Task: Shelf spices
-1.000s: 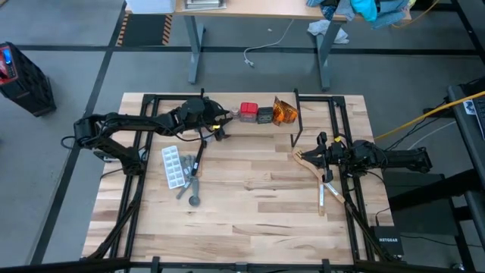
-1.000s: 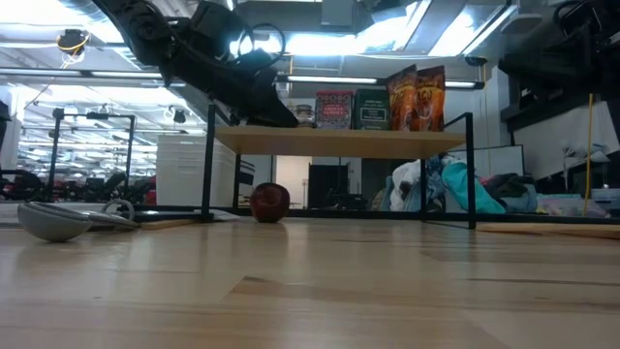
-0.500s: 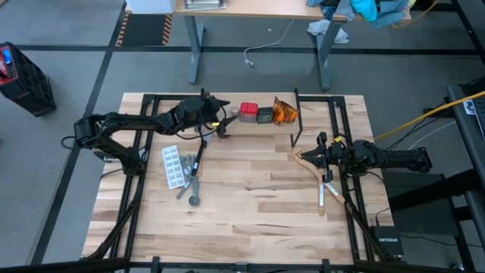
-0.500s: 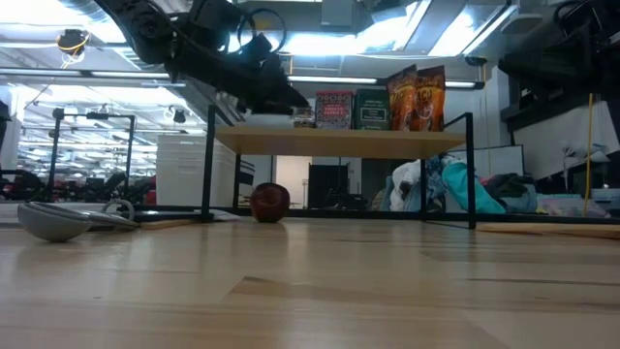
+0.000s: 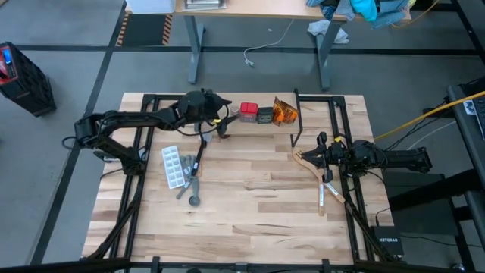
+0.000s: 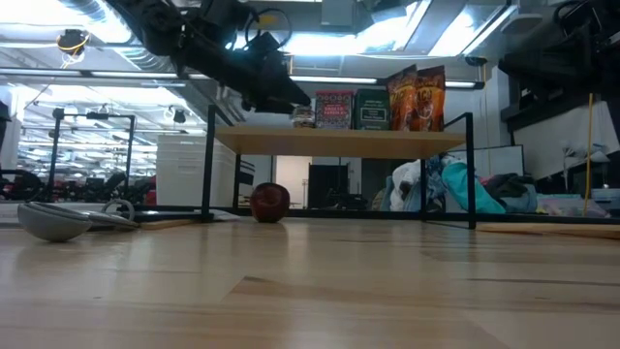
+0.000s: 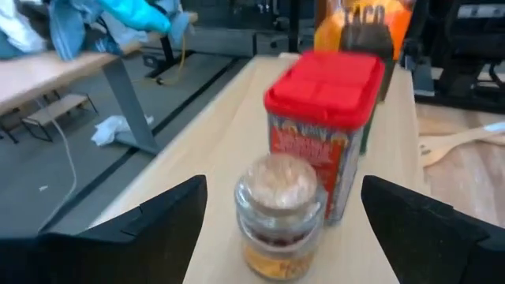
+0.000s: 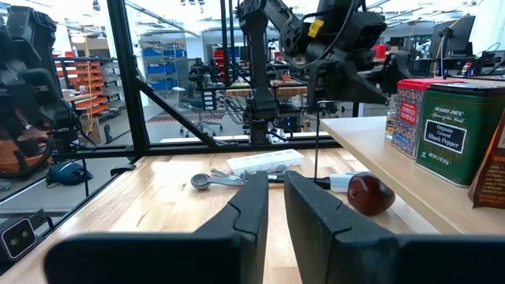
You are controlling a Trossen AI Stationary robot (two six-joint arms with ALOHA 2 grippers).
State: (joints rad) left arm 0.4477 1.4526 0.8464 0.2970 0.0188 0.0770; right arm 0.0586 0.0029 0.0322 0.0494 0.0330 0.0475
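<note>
**Jar released on the shelf**

Now that our left gripper [image 7: 280, 217] has backed off with fingers wide apart and empty, the small round glass jar [image 7: 278, 213] stands on the narrow light-wood shelf [image 6: 339, 142], touching the one red-lidded box [image 7: 325, 130]. We count one dark green box [image 8: 454, 134] and two orange packets [image 6: 417, 97] beyond. Our right gripper [image 8: 274, 209] waits nearly closed, holding nothing.

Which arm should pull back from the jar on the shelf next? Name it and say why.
Left. The left gripper is open with the small jar standing between its fingers on the shelf, beside the red box. The right gripper waits over the table.
</note>
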